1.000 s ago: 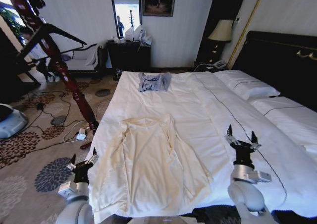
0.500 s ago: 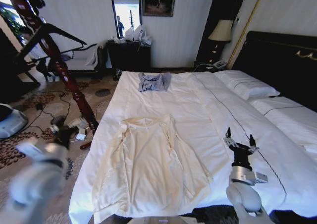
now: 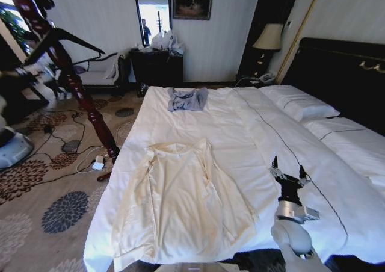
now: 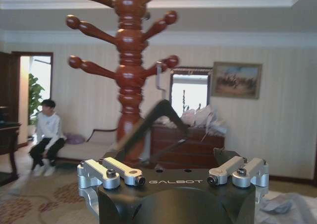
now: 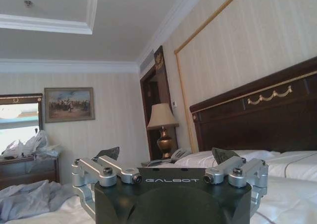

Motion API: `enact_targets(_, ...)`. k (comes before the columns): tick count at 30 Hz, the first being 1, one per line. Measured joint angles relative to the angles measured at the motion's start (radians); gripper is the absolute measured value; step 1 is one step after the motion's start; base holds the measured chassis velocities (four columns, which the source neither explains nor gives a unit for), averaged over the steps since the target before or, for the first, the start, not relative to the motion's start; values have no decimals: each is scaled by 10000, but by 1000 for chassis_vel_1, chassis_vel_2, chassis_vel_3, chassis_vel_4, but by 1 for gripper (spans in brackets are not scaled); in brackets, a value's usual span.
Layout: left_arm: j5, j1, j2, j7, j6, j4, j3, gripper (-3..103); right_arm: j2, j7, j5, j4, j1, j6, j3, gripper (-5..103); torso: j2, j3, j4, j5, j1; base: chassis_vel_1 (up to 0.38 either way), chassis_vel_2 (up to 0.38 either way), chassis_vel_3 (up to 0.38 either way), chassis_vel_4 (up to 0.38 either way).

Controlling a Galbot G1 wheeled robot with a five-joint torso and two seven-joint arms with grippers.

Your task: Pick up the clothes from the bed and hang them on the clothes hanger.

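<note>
The clothes (image 3: 180, 200), a cream long-sleeved top, lie spread flat on the near left part of the bed (image 3: 240, 133). The black triangular clothes hanger (image 3: 78, 43) hangs on the wooden coat stand left of the bed. In the left wrist view the clothes hanger (image 4: 153, 122) is a blur just beyond the fingers. My left gripper (image 3: 33, 72) is raised far to the left beside the stand and seems open (image 4: 166, 154). My right gripper (image 3: 287, 173) stands open and empty over the white sheet, to the right of the top and apart from it (image 5: 166, 153).
A small grey-blue garment (image 3: 187, 98) lies at the far side of the bed. The dark red coat stand (image 3: 81, 97) leans over patterned carpet strewn with cables (image 3: 66, 163). A dark dresser (image 3: 157, 67) and a lamp (image 3: 267, 38) line the back wall. Pillows (image 3: 301, 103) rest against the black headboard.
My left arm has swung from low at the bed's near left corner up and leftward to the coat stand. The right gripper has sunk slightly. The top has not moved.
</note>
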Motion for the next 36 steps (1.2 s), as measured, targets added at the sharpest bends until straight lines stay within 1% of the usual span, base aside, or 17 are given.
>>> enact_targets(3,-777,-351,981,477,451,1606,62,100,-240,41,145,-295,297,-61,-357,100,0,-1,-5,-4,-1,0,0,0,0)
enact_targets(6,-952,-393,1133,523,524,1899,63,100,-297,49,163,-373,396,-78,-473,100,0,-1,-3,-5,-2,0,0,0,0)
enact_targets(7,-1411,-442,1617,786,708,2859,86,100,-415,86,211,-524,616,-127,-742,100,0,-1,5,1,-1,0,0,0,0)
enact_targets(11,-1216,-381,1879,1592,656,3703,210,100,-445,99,216,-557,640,-135,-839,100,1,-2,-6,-2,-2,0,0,0,0)
enact_targets(13,-1129,-373,1859,1732,635,3818,221,100,-444,103,216,-557,623,-135,-839,100,0,-2,-6,-3,-1,0,0,0,0)
enact_targets(15,-971,-327,1766,2117,514,4037,239,100,-444,116,216,-557,591,-120,-822,100,0,-2,-2,0,-2,0,0,0,0)
enact_targets(17,-850,-201,1687,2764,256,4281,250,100,-468,128,213,-572,563,-99,-793,100,0,-1,-4,-3,-2,0,0,0,0)
enact_targets(18,-850,-201,1687,2764,256,4281,250,100,-468,128,213,-572,563,-99,-793,100,0,-1,-4,-3,-2,0,0,0,0)
enact_targets(19,-816,-135,1621,3476,-12,4513,273,100,-482,144,208,-581,560,-85,-777,100,0,-2,-5,-3,-1,0,0,0,0)
enact_targets(20,-823,-114,1597,3874,-186,4634,291,100,-482,156,206,-583,560,-84,-774,100,0,-1,-5,-3,-2,0,0,0,0)
enact_targets(21,-825,-94,1576,4247,-400,4765,311,100,-477,169,204,-583,563,-83,-773,100,0,-1,-5,-3,-2,0,0,0,0)
enact_targets(22,-825,-94,1576,4247,-400,4765,311,100,-477,169,204,-583,563,-83,-773,100,0,-1,-5,-3,-2,0,0,0,0)
enact_targets(23,-877,-78,1542,4711,-755,5022,343,100,-464,193,199,-581,567,-83,-782,100,0,-2,-4,1,-2,0,0,0,0)
enact_targets(27,-1526,-98,1317,4932,-1040,5581,402,100,-436,201,172,-575,555,-84,-804,100,0,-2,-2,-2,-2,0,0,0,0)
enact_targets(32,-1504,-104,1108,5142,-1247,5757,490,100,-437,218,170,-591,529,-84,-779,100,1,-2,-2,-2,-2,0,0,0,0)
enact_targets(34,-1038,-63,1030,5331,-1492,5771,583,100,-450,235,170,-594,526,-84,-766,100,0,-1,-4,-2,-2,0,0,0,0)
enact_targets(36,-142,55,1016,5722,-1924,5516,651,100,-448,254,170,-594,531,-85,-755,100,0,-2,-1,-3,-2,0,0,0,0)
